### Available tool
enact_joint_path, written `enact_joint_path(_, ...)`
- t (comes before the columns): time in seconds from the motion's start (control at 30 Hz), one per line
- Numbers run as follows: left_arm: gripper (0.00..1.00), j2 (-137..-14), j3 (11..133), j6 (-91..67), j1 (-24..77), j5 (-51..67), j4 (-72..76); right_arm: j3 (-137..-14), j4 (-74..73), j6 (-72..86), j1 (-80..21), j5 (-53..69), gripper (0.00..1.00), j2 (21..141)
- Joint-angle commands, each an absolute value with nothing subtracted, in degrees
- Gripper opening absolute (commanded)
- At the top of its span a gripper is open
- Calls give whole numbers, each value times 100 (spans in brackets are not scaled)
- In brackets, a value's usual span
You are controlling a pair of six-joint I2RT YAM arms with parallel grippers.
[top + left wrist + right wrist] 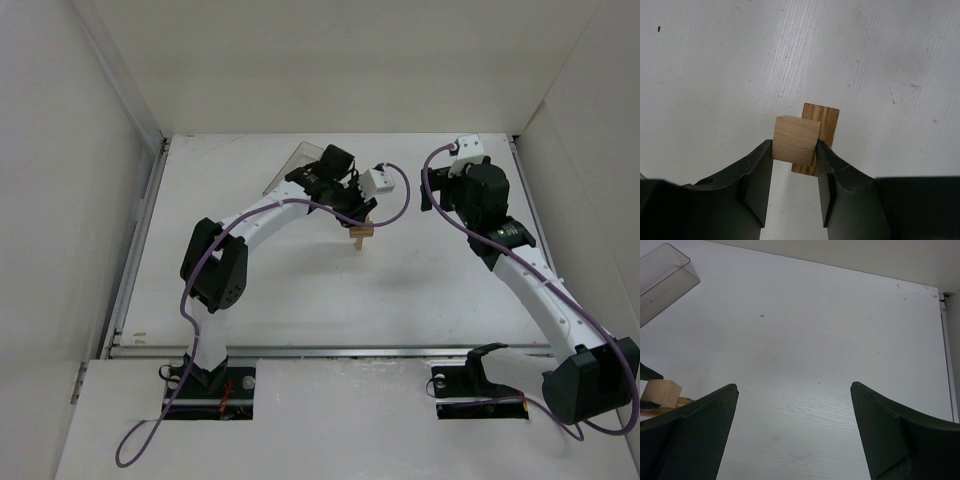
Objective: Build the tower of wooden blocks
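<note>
A white table (pixel 300 290) fills the floor of a white-walled booth; its skin shows fine grain lines, faint scuffs and a few dark specks in the wrist views. The left wall (pixel 70 180) leans in tall, and a metal rail (pixel 140 250) runs along the table's left edge at its foot. A second rail (pixel 330 350) crosses the near edge in front of the two arm bases.

At the far left of the table lies a clear box (pixel 298 160), partly covered by the left arm's wrist in the top view; the right wrist view has it at its upper left corner (pixel 662 280), well apart from everything else.

The left arm reaches up and over to the table's middle, a purple cable (pixel 190 290) looped along it. The left claw (pixel 795 144) is clamped on a pale block (pixel 796 137), one finger on each side. That block sits over a darker, grained block (pixel 822 120) of the tower (pixel 361 235), which stands near the table's centre, right under the claw; whether the two blocks touch I cannot tell.

Right of it, the right claw (pixel 794 386) hangs with its jaws wide apart, nothing between them, bare table below. The right wall (pixel 590 150) closes the booth
</note>
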State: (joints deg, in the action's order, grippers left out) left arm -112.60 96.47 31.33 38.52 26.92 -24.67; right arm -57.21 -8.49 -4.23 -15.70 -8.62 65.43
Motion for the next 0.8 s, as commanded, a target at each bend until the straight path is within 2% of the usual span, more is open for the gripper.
enact_joint_path(0.0, 0, -10802, 9782, 3260, 3858, 2698, -2522, -5730, -554, -352, -1529, -940, 100, 6398)
enact_joint_path(0.77, 0, -10644, 9439, 3226, 3964, 2804, -2566, -5678, -554, -352, -1529, -835, 100, 6346)
